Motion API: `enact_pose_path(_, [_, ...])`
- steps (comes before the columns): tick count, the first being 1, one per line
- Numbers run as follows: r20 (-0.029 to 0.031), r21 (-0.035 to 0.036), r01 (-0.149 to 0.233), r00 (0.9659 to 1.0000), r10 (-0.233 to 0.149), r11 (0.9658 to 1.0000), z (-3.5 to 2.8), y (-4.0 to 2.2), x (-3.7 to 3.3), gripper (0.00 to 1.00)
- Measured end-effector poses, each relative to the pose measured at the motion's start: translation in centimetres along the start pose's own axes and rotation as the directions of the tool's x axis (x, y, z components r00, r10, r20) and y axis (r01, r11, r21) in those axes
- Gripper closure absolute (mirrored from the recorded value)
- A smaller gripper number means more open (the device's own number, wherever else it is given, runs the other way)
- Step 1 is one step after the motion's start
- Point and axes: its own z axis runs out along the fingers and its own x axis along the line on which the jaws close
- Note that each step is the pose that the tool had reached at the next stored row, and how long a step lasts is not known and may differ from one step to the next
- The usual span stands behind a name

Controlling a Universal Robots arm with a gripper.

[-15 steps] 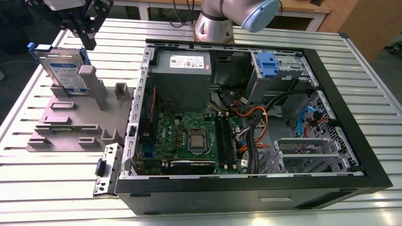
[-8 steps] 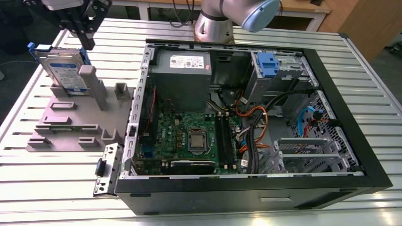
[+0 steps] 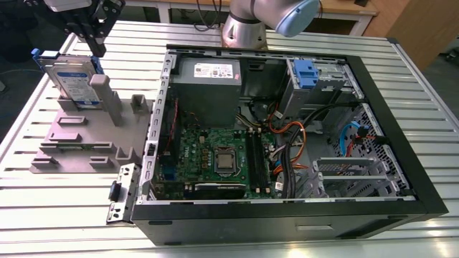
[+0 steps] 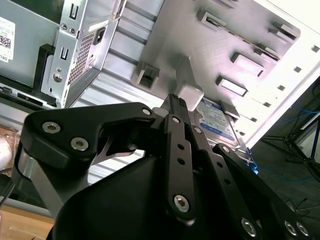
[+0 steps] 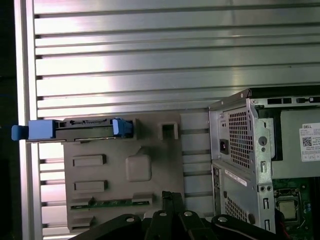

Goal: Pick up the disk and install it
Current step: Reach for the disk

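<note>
Ribbed aluminium table [image 3: 57,215], grey fixture plate [image 3: 72,137] lying on it, open black computer case [image 3: 287,217] just beside

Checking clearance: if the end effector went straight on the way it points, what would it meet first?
The end effector would probably meet the tall grey post of the holder first, beside the disk; depth is unclear.

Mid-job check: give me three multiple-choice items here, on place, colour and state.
1. The disk is: A) in the grey fixture B) inside the computer case C) on the floor.
2. The disk's edge frame is: A) red B) blue C) green.
3. The disk is: A) lying flat B) standing on edge C) lifted by the gripper.
Answers: 1 A: it sits in the grey fixture beside the computer case. 2 B: blue shows along its edges. 3 B: it stands upright in its slot, not held by the gripper.
</note>
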Motion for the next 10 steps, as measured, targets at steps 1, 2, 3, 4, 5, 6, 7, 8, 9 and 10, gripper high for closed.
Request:
enact_pose_path(1, [0.0000,0.0000,0.000,1.0000,0.000,1.0000,0.00,0.00,0.02,0.89])
enact_pose_path(2, [-0.0001,0.0000,0.000,1.0000,0.000,1.0000,0.03,-0.05,0.70,0.89])
enact_pose_path(3, [-0.0001,0.0000,0.000,1.0000,0.000,1.0000,0.02,-0.07,0.86,0.89])
enact_pose_path(4, [0.0000,0.0000,0.000,1.0000,0.000,1.0000,0.03,-0.07,0.86,0.89])
enact_pose_path(5, [0.0000,0.0000,0.000,1.0000,0.000,1.0000,0.03,-0.07,0.86,0.89])
enact_pose_path(6, [-0.0001,0.0000,0.000,1.0000,0.000,1.0000,0.02,-0.07,0.86,0.89])
enact_pose_path(7, [-0.0001,0.0000,0.000,1.0000,0.000,1.0000,0.02,-0.07,0.87,0.89])
enact_pose_path(8, [-0.0001,0.0001,0.000,1.0000,0.000,1.0000,0.02,-0.07,0.87,0.89])
enact_pose_path(9, [0.0000,0.0000,0.000,1.0000,0.000,1.0000,0.03,-0.07,0.87,0.89])
enact_pose_path(10, [-0.0001,0.0000,0.000,1.0000,0.000,1.0000,0.02,-0.07,0.87,0.89])
